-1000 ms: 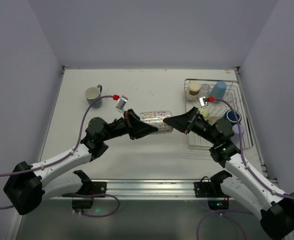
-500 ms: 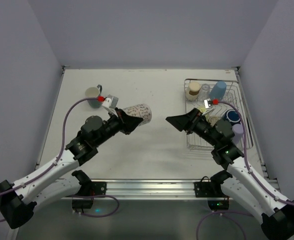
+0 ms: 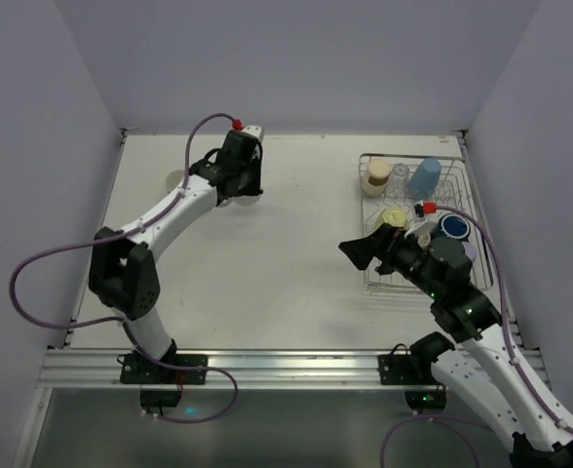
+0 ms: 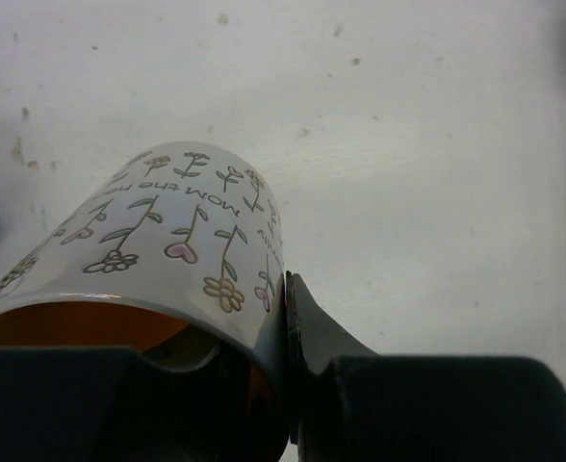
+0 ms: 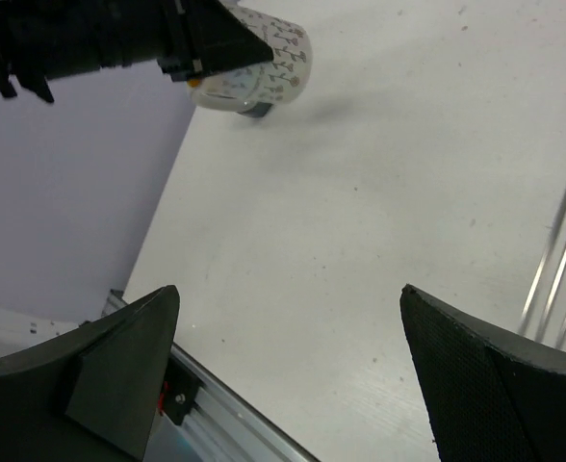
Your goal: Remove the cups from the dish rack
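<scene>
flowered cup [image 4: 187, 241]: orange-lined, tilted, far-left | dish rack [image 3: 380, 276]: right side, holds beige cup [image 3: 375, 176], blue tumbler [image 3: 425, 175], navy cup [image 3: 452, 227]

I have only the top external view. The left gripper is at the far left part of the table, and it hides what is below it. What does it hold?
Observer: In the left wrist view the left gripper holds a white mug printed with small flowers.
Operator: Where on the mug is the grip?
Observer: On the rim: one finger is outside the wall, the other inside, where the mug is orange.
Operator: And the other arm, does it carry anything?
Observer: No. Its wrist view shows the right gripper wide open, with only bare table between the fingers.
</scene>
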Controlling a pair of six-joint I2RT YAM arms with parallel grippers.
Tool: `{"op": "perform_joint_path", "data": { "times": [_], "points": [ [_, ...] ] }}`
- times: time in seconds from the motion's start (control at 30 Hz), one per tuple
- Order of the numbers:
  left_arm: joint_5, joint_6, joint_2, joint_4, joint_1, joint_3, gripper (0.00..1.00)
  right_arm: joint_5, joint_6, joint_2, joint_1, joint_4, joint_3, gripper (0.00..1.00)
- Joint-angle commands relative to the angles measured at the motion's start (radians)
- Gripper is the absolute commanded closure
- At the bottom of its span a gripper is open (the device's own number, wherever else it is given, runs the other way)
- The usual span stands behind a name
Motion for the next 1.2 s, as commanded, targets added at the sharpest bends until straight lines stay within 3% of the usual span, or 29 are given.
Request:
{"op": "perform_joint_path", "data": {
  "times": [0.0,0.2,0.4,0.67,0.8,0.9,1.0,1.17],
  "points": [
    [-0.010,0.094,0.118,-0.070,0.060,0.205,1.00,0.050,-0.080,-0.044,0.000,-0.129,0.037,0.01],
    [-0.001,0.125,0.344,-0.188,0.118,0.425,1.00,0.055,-0.088,-0.105,0.000,-0.158,0.007,0.01],
    [0.000,0.131,0.476,-0.258,0.144,0.532,1.00,0.130,-0.119,-0.116,0.000,-0.215,0.012,0.01],
    [-0.046,0.134,0.524,-0.251,0.169,0.551,0.67,0.274,-0.137,-0.060,0.000,-0.286,0.066,0.01],
    [-0.037,0.137,0.484,-0.239,0.170,0.534,0.34,0.424,-0.151,0.008,-0.003,-0.328,0.113,0.01],
    [-0.012,0.127,0.406,-0.205,0.170,0.507,0.17,0.558,-0.171,0.099,-0.008,-0.352,0.164,0.01],
    [0.023,0.110,0.313,-0.182,0.169,0.490,0.06,0.618,-0.194,0.193,-0.040,-0.359,0.207,0.01],
    [0.138,0.062,0.057,-0.077,0.149,0.325,0.02,0.579,-0.263,0.377,-0.133,-0.356,0.293,0.01]
  ]
}}
